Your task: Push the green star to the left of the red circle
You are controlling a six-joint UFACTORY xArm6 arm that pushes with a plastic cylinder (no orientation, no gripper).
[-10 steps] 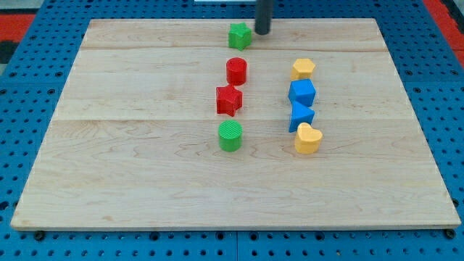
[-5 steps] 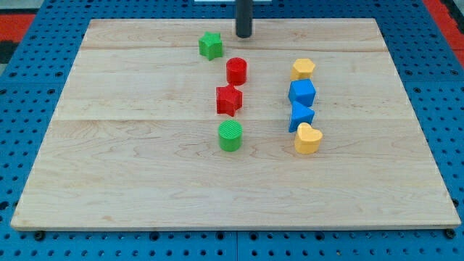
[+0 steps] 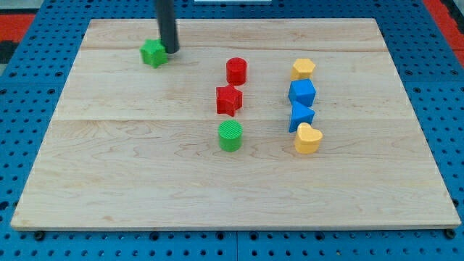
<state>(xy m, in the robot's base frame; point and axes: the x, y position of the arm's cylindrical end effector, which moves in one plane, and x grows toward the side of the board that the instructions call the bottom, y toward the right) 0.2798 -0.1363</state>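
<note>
The green star point(image 3: 153, 53) lies near the view's top left, well to the left of the red circle point(image 3: 236, 71) and a little higher in the view. My tip point(image 3: 171, 49) stands right against the star's right side. The red circle sits near the view's middle top, above the red star point(image 3: 229, 100).
A green cylinder point(image 3: 230, 135) lies below the red star. On the right a column holds a yellow block point(image 3: 303, 69), a blue cube point(image 3: 302, 93), a blue block point(image 3: 300, 115) and a yellow heart point(image 3: 307, 138). The wooden board point(image 3: 109, 167) rests on a blue pegboard.
The green star has slid left from above the red circle to the view's top left. My tip has followed it leftward, staying on its right side.
</note>
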